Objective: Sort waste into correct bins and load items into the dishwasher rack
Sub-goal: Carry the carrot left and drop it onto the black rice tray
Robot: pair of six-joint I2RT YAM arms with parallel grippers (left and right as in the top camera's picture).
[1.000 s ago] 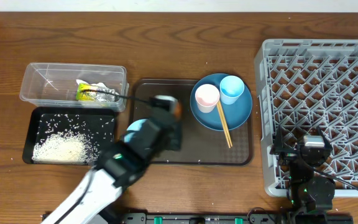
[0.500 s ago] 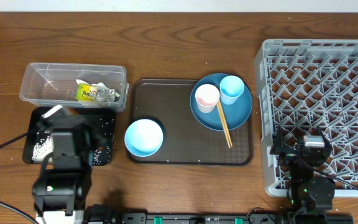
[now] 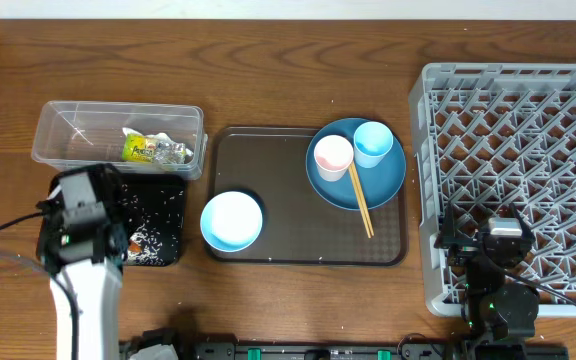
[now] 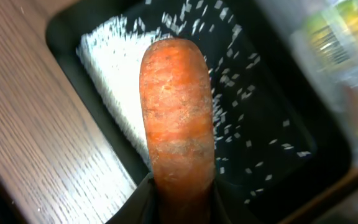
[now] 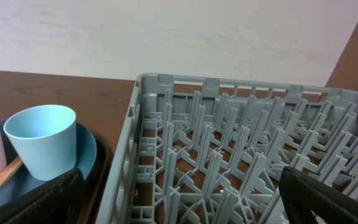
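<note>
The left end effector [image 4: 182, 198] is clamped narrowly on the carrot [image 4: 178, 118], whose long axis points straight out from it, the black tray [image 4: 272, 118] and rice [image 4: 114, 81] directly beneath. The right end effector [image 5: 179, 199] gapes empty, far off.

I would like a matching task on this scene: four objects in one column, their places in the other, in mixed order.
1. small orange carrot
2. crumpled yellow and silver wrapper
3. small light-blue bowl
4. wooden chopsticks

A. on the dark-brown serving tray
B. on the round blue plate
C. in the left gripper
D. in the clear plastic tub

Pairs: 1-C, 2-D, 3-A, 4-B
</note>
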